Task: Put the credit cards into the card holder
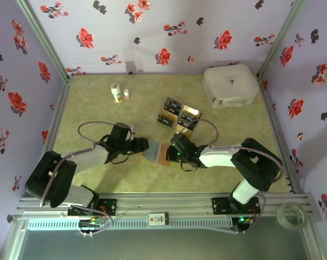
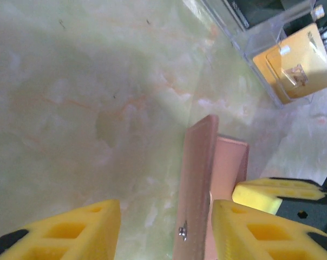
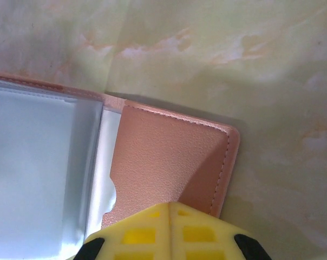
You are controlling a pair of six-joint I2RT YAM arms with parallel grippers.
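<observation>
The card holder (image 1: 155, 154) lies opened on the table between my two grippers, showing reddish-pink leather (image 3: 169, 157) and clear grey-blue sleeves (image 3: 33, 173). My left gripper (image 1: 142, 146) is open. One raised flap (image 2: 197, 184) stands between its fingers, close against the right one (image 2: 255, 227) and well apart from the left one (image 2: 71, 233). My right gripper (image 3: 171, 206) is shut, its tips together over the leather pocket with nothing between them. The credit cards (image 1: 173, 106), black and gold (image 2: 293, 67), stand in the clear tray (image 1: 181, 115) behind the holder.
A large white rounded case (image 1: 230, 85) sits at the back right. Two small bottles (image 1: 116, 92) stand at the back left. A tape roll (image 1: 291, 214) rests on the front rail at the right. Flowered walls enclose the table.
</observation>
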